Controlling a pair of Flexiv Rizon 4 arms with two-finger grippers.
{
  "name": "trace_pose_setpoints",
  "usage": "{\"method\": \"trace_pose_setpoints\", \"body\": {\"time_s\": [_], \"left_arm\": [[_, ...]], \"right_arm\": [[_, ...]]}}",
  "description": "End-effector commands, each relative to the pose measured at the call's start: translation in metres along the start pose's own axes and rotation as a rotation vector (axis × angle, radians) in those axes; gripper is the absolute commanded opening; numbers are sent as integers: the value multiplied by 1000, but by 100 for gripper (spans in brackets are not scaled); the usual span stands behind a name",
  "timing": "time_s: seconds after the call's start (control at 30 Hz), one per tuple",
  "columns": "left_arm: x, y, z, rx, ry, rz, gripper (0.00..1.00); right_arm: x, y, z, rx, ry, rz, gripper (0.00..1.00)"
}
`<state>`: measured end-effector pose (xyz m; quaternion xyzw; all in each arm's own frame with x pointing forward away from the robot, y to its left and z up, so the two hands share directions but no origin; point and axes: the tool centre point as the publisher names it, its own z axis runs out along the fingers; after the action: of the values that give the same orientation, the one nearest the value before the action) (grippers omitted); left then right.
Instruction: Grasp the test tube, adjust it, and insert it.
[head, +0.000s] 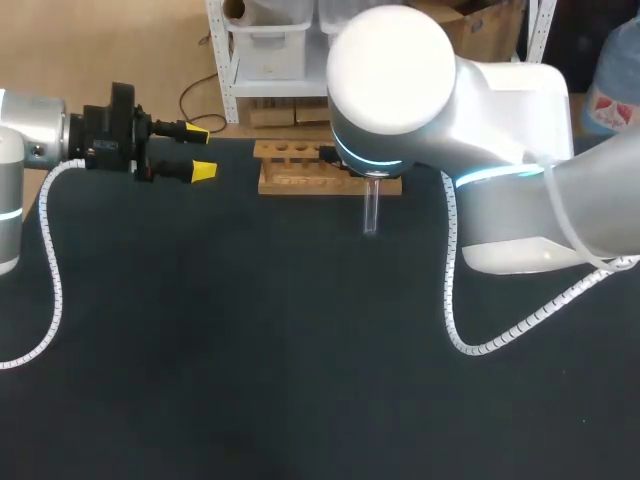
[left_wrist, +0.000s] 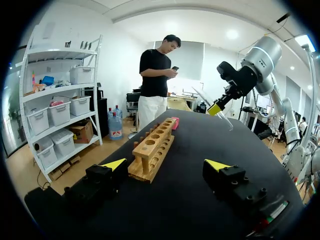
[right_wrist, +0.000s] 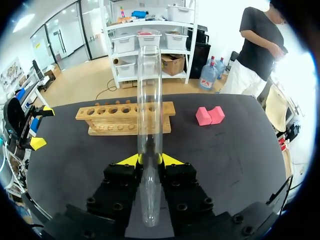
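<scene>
— Where's our test tube (right_wrist: 149, 100)?
— Gripped between both yellow tips of our right tool (right_wrist: 150, 159), held above the bench (head: 250, 350), just nearer than the wooden rack (head: 290, 170).
— And our left tool (head: 197, 150)?
— Spread wide, holding nothing, left of the rack.

**Counter** (head: 250, 380): dark matte covering. It fills the head view from 3 through 6 to 9 o'clock.

**Floor** (head: 100, 50): pale tan and smooth, beyond the counter's far edge at 11 o'clock.

**Shelving unit** (head: 222, 60): white metal frame, standing on the floor at 12 o'clock. Its tiers hold pale plastic bins (head: 268, 40). Brown cardboard boxes (head: 480, 30) are at 1 o'clock.

**Water bottle** (head: 612, 90): blue-tinted, at 2 o'clock.

**Walls** (left_wrist: 120, 55): plain white, seen in the left wrist view behind the shelving.

**Ceiling** (left_wrist: 165, 20): white, with round ceiling lights (left_wrist: 231, 34) lit.

**Glazed partition** (right_wrist: 65, 35): dark-framed panes beside the shelving in the right wrist view.

**Lighting**: bright and even.
</scene>
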<state>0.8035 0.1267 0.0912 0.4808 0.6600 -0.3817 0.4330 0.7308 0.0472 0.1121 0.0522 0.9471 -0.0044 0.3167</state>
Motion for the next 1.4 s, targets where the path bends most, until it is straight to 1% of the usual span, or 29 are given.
{"method": "trace_pose_setpoints", "body": {"time_s": [0.03, 0.33, 0.53, 0.57, 0.73, 0.93, 0.97, 1.03, 1.17, 1.27, 1.4], "left_arm": [[1, 0, 0, -2, -2, 2, 100], [1, 0, 0, -2, -2, 2, 100], [1, 0, 0, -2, -2, 2, 100], [1, 0, 0, -2, -2, 2, 100], [1, 0, 0, -2, -2, 2, 100], [1, 0, 0, -2, -2, 2, 100], [1, 0, 0, -2, -2, 2, 100], [1, 0, 0, -2, -2, 2, 100], [1, 0, 0, -2, -2, 2, 100], [1, 0, 0, -2, -2, 2, 100], [1, 0, 0, -2, -2, 2, 100]], "right_arm": [[1, -1, 0, -2, -5, 1, 0], [-6, 5, 0, 49, -142, 139, 0], [-17, 8, 1, 75, -249, 191, 0], [-20, 9, 2, 76, -278, 204, 0], [-31, 11, 2, 64, -356, 220, 0], [-43, 15, 3, 50, -456, 186, 0], [-47, 15, 3, 55, -488, 177, 0], [-51, 16, 4, 60, -515, 180, 0], [-64, 14, 11, 93, -616, 163, 0], [-71, 12, 14, 99, -673, 168, 0], [-81, 12, 18, 80, -729, 176, 0]]}}
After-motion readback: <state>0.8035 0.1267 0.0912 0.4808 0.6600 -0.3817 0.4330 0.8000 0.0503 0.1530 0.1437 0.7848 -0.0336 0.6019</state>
